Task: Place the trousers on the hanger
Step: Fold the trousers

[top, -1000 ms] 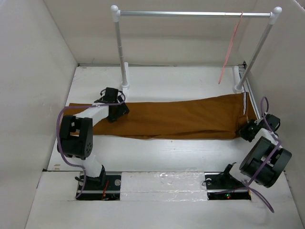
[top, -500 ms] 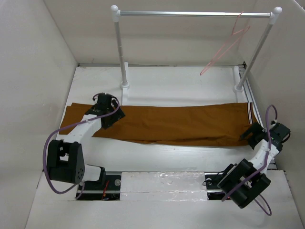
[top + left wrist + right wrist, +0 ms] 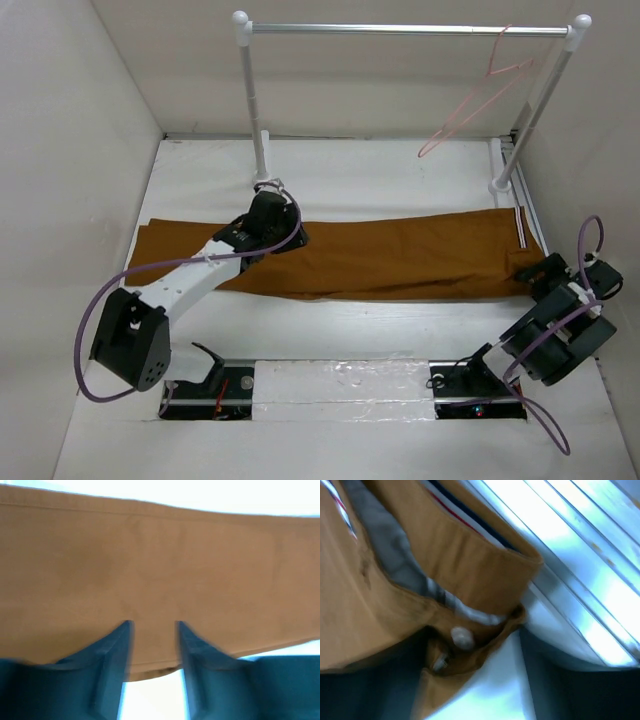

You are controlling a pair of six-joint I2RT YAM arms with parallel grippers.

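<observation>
- The left arm (image 3: 185, 288) stretches from its base forward and to the right, its white link lying low and slanted, its dark elbow block out to the left.
- The left end effector (image 3: 274, 222) tilts downward at the end of that reach; in the wrist view its two dark fingers (image 3: 114, 652) stand apart with an open gap between them.
- The right arm (image 3: 556, 338) is folded tight above its base, elbow bulging toward the right.
- The right end effector (image 3: 535, 272) sits low, aimed forward and left; its blurred dark fingers (image 3: 562, 682) straddle the waistband corner of the trousers (image 3: 380, 605).
</observation>
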